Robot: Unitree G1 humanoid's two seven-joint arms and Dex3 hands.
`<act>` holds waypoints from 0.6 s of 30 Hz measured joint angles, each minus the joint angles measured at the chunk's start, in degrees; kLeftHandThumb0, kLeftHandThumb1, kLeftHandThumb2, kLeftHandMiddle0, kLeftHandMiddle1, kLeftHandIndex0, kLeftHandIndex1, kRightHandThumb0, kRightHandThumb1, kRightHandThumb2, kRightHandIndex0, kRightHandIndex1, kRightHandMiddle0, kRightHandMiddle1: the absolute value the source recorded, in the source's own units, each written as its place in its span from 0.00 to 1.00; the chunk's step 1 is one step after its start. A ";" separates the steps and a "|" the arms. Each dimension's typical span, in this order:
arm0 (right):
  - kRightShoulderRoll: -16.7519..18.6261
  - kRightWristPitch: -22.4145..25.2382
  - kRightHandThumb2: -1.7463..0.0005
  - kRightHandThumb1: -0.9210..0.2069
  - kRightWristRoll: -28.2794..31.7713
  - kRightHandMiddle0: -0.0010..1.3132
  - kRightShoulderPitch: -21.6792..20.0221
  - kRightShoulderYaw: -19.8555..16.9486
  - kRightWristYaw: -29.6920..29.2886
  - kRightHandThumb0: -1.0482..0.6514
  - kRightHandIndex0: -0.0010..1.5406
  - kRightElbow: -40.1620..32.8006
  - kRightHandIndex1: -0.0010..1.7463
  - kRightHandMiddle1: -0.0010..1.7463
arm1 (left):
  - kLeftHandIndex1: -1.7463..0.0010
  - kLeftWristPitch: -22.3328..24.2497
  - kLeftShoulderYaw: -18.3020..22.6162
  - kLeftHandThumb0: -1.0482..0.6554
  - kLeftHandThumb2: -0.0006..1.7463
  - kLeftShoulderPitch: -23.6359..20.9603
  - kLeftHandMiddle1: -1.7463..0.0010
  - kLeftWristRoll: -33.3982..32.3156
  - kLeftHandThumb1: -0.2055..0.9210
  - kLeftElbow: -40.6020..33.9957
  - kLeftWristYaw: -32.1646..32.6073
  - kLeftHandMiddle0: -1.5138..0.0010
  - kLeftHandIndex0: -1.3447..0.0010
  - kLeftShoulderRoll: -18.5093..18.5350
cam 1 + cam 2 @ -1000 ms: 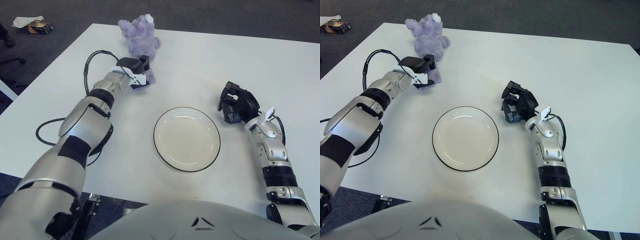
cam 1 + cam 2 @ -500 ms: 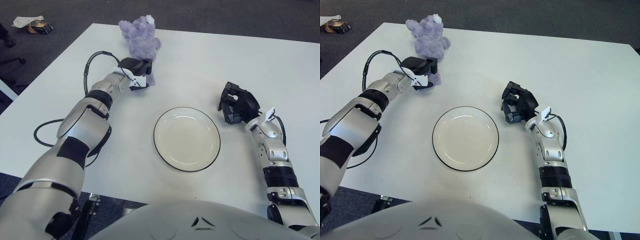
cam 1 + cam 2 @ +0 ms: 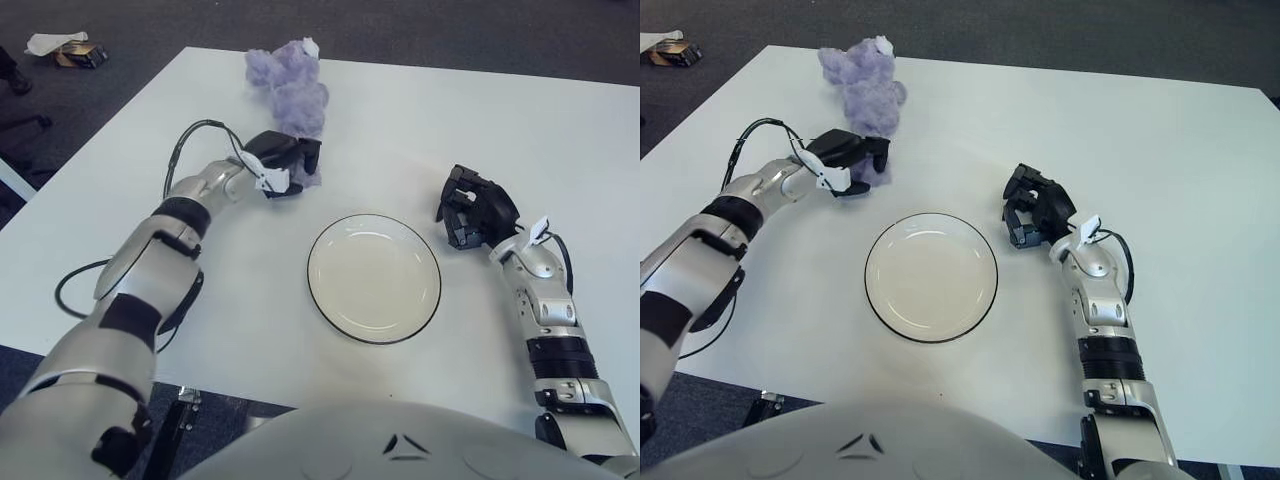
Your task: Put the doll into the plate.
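The left hand [image 3: 285, 163] sits in the upper left of the frame, its dark fingers curled around the bottom of the doll [image 3: 289, 83] — a fuzzy lilac plush that leans up and away toward the top edge. The grip looks to take only the lower end, with most of the body hanging free beyond it, so the likely trouble is that the soft pile compresses and slips out mid-carry, or the free end swings and drags. It could then drop short of the plate [image 3: 373, 277], which lies empty, lower and to the right, near the frame's centre, or clip its dark rim and shove it across the white surface [image 3: 420, 110].

The right hand [image 3: 472, 208] shows just right of the plate, fingers bunched and holding nothing — near enough to be bumped if the plate slides.

No brand or writing can be read; the small white tag on the doll's top is too small to tell.
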 measured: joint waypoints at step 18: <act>0.03 2.85 0.18 0.62 0.16 0.42 0.42 -0.62 -0.79 0.61 0.37 -1.91 1.00 1.00 | 0.00 -6.07 2.77 0.29 0.87 11.78 0.00 -18.09 0.32 -23.51 -28.35 0.12 0.44 4.40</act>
